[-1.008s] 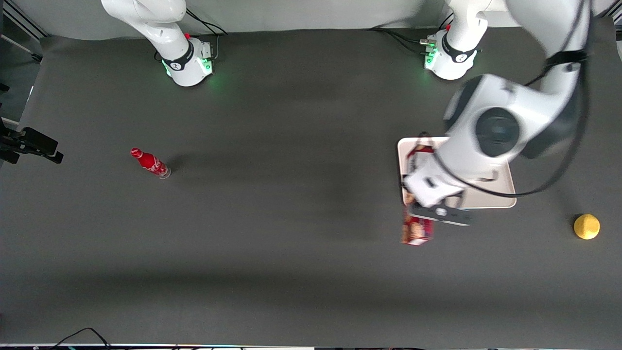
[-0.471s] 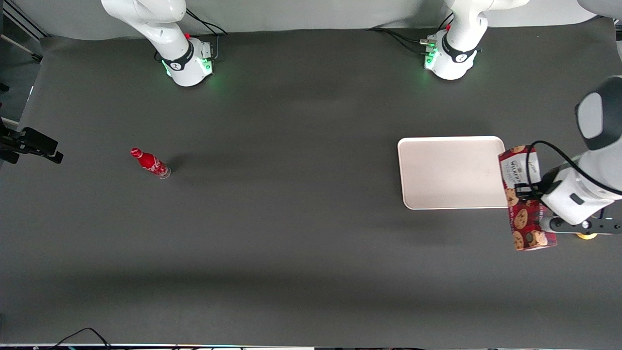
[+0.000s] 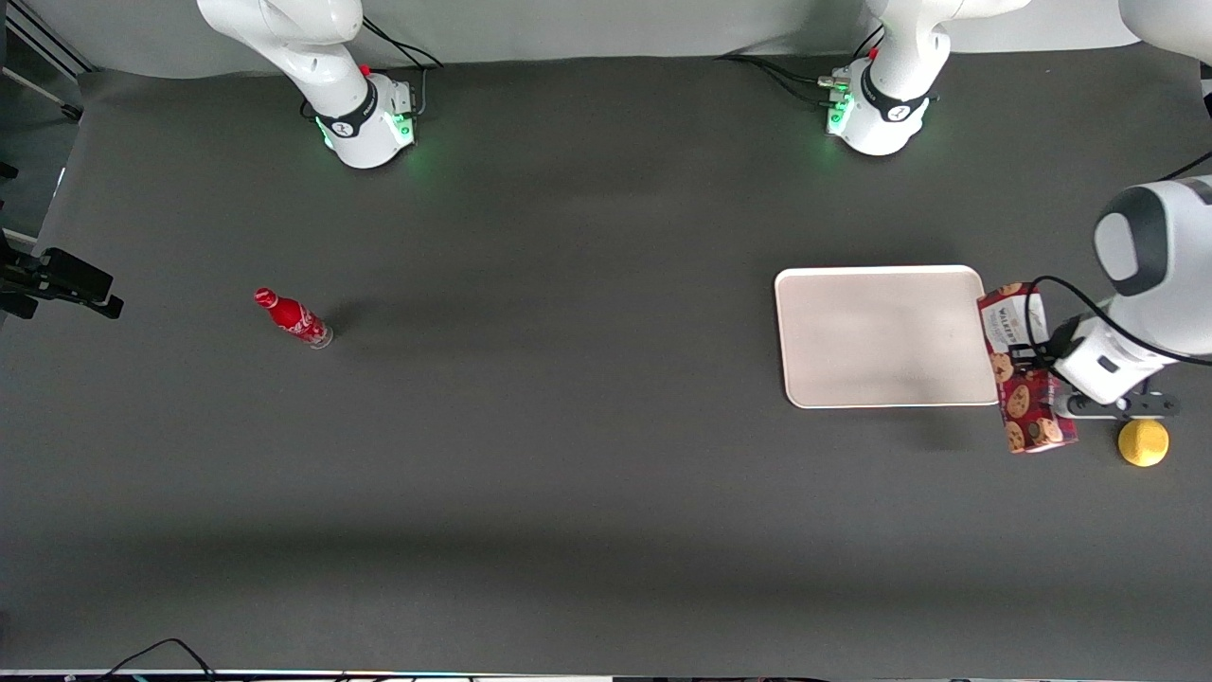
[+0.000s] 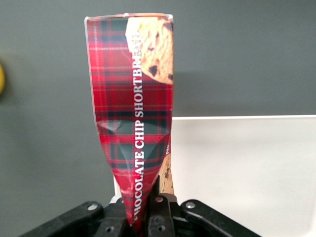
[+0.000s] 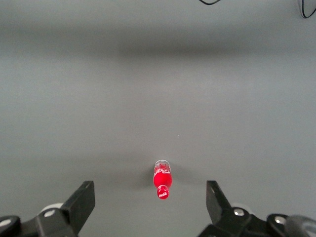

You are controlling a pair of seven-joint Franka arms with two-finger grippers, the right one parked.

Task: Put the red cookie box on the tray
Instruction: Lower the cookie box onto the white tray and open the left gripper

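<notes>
You have the red cookie box (image 3: pixel 1024 374) pinched between the fingers of the gripper (image 4: pixel 148 210); the wrist view shows the carton creased and squeezed narrow where they bite. The box is carried off the counter (image 3: pixel 568 455), just beside the tray (image 3: pixel 881 336), by the tray edge nearest the working arm's end of the counter, with its long side running parallel to that edge. One end of it reaches nearer the front camera than the tray does.

None of the carton looks to be over the tray floor yet, so the step in hand is the carry across. Shift the box sideways, toward the parked arm's end, until its whole length sits above the bare tray floor, and draw it a little farther from the front camera so that the near end clears the rim. Keep the height while you cross the low rim; a dragged corner could push the tray along.

Since the carton already buckles in the grip, it may twist when one end touches down. Lower it level, let its broad face settle flat, and only then release.

The yellow ball (image 3: pixel 1143 442) lies near the gripper, nearer the front camera; steer away from it. The small red bottle (image 3: pixel 292 318) is well apart from the tray and no concern.
</notes>
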